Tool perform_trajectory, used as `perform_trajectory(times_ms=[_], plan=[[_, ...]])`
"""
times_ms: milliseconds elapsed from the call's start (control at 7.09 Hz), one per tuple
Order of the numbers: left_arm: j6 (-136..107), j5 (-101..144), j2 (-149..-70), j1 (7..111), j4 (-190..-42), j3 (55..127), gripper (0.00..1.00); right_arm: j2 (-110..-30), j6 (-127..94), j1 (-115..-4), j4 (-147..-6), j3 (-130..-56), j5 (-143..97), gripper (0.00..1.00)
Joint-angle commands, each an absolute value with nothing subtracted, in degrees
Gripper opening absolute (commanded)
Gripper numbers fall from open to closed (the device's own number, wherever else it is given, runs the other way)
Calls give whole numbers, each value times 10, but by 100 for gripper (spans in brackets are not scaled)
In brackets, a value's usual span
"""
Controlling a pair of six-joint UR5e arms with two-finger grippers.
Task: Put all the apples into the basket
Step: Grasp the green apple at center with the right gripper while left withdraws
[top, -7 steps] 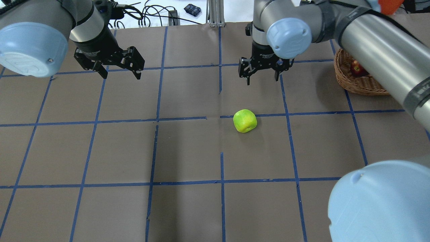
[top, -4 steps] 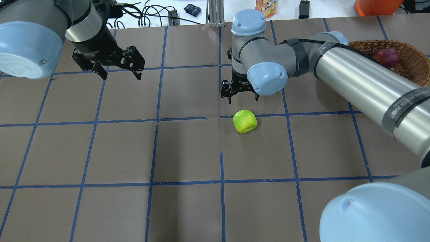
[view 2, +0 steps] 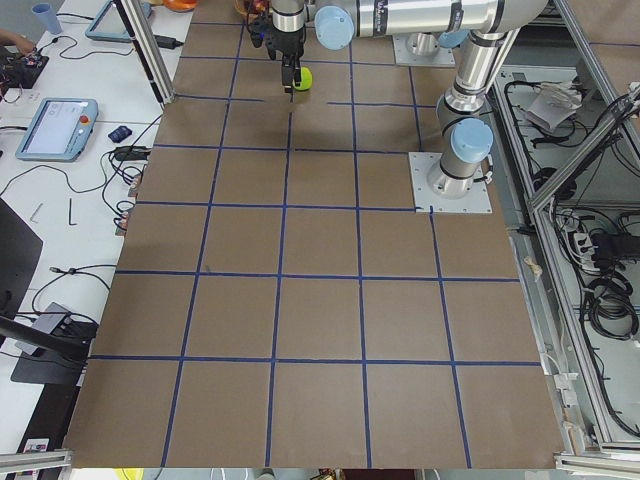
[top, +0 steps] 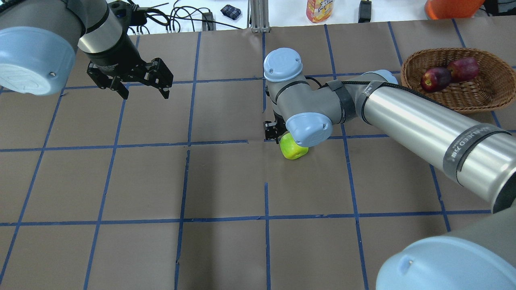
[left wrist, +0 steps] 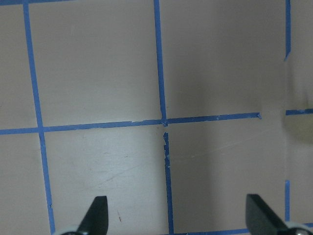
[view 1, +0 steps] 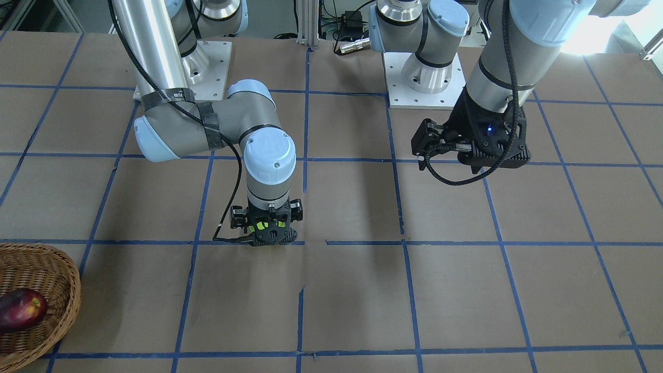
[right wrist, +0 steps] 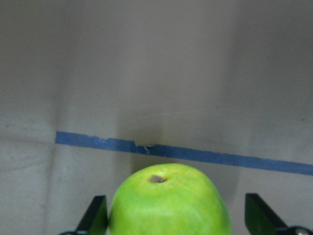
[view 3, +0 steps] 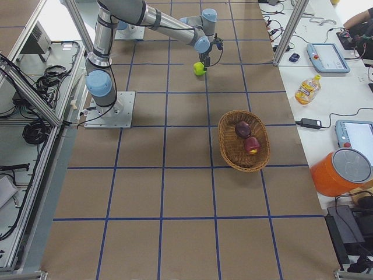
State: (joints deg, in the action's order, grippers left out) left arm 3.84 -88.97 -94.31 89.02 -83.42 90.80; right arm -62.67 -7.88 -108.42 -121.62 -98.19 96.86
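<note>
The yellow-green apple (top: 295,150) lies on the brown table near the middle, on a blue tape line. My right gripper (top: 282,135) is low over it and open. In the right wrist view its fingertips (right wrist: 98,215) stand on either side of the apple (right wrist: 168,200), apart from it. The wicker basket (top: 455,100) stands at the far right and holds the dark maroon apple (top: 435,78) and the streaky red apple (top: 463,68). My left gripper (top: 144,90) hangs open and empty above the table at the far left.
A drink bottle (top: 318,10), cables and an orange container (top: 451,6) sit beyond the table's far edge. My right forearm (top: 423,125) stretches across the right half of the table, in front of the basket.
My right gripper has swung in from the basket side and come down over the green apple. The apple and my left gripper have stayed in place.
</note>
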Motion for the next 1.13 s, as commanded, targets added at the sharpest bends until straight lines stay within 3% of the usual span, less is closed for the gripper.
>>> perform_trajectory(times_ms=[0, 141, 282, 423, 564, 706, 988], plan=[[38, -889, -933, 891, -835, 898, 100, -622, -59, -1085, -1217, -1004, 975, 100], [38, -889, -931, 887, -835, 893, 100, -622, -8, -1082, -1222, -1004, 977, 86], [38, -890, -928, 893, -838, 888, 100, -623, 1, -1080, -1221, -1002, 979, 61], [36, -889, -935, 894, -839, 892, 100, -627, 2, -1066, -1220, -996, 975, 48], [36, -889, -930, 895, -839, 890, 100, -631, 2, -1035, -1208, -967, 972, 43], [36, -889, -938, 896, -840, 901, 100, -647, 3, -996, -1145, -923, 973, 21], [35, -894, -954, 898, -833, 894, 100, -651, 141, -877, -1107, -854, 971, 17]])
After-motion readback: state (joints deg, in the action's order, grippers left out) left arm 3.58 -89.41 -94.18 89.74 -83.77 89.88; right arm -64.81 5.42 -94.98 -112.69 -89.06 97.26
